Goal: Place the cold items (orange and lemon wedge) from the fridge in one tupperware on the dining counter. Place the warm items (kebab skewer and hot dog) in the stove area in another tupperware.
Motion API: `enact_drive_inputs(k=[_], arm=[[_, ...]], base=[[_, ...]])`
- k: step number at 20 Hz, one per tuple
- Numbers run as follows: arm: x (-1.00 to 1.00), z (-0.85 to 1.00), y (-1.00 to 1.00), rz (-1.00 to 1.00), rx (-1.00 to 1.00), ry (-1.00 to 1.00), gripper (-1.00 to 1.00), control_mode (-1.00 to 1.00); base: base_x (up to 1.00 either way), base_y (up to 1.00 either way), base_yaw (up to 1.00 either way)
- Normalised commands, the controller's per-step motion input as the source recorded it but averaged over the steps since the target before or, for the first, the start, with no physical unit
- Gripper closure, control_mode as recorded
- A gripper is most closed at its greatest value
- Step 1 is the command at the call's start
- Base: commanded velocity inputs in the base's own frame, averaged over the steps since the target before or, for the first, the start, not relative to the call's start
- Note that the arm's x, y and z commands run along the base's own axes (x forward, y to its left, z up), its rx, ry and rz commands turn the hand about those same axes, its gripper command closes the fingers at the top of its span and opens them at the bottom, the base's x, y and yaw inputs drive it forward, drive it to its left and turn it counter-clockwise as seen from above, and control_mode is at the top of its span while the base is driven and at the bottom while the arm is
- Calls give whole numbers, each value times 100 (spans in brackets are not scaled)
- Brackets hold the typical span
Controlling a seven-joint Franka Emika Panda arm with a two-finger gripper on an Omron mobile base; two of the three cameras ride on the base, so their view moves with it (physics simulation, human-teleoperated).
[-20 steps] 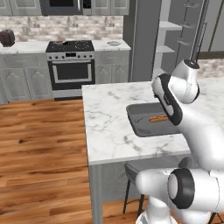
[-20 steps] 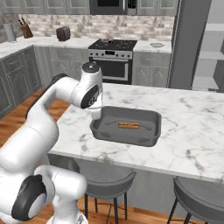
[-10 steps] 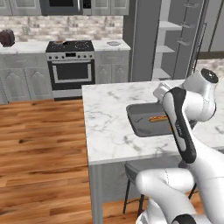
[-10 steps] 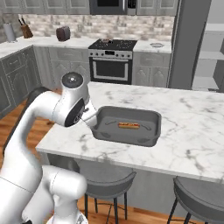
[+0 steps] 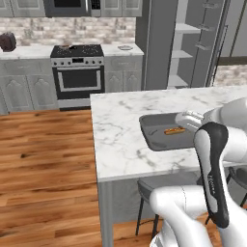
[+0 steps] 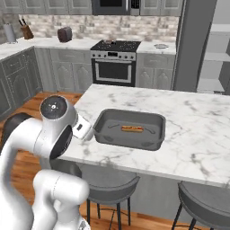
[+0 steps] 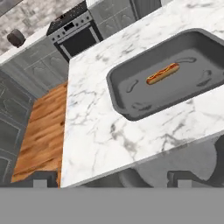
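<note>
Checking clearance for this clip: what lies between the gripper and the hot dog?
In the hand view, bare marble of the dining counter and the tray's near rim separate the open gripper from the hot dog.

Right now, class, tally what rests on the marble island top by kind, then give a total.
Dark grey trays: 1
Hot dogs, lying inside the tray: 1
Total: 2
</note>
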Motion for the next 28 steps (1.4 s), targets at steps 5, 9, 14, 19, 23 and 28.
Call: enact_drive_inputs(k=[5, 9, 14, 19, 23, 28], arm=[[-58, 21, 24, 14, -25, -15, -100, -100], [-45, 4, 18, 2, -14, -10, -100, 100], [0, 0, 0, 0, 0, 0, -100, 100], [0, 0, 0, 0, 0, 0, -100, 100], [0, 0, 0, 0, 0, 0, -100, 100], [0, 0, 0, 0, 0, 0, -100, 100]], base=[[0, 0, 0], [-20, 3, 1], [-66, 70, 8], [-15, 100, -1], [0, 100, -5], [19, 100, -16]])
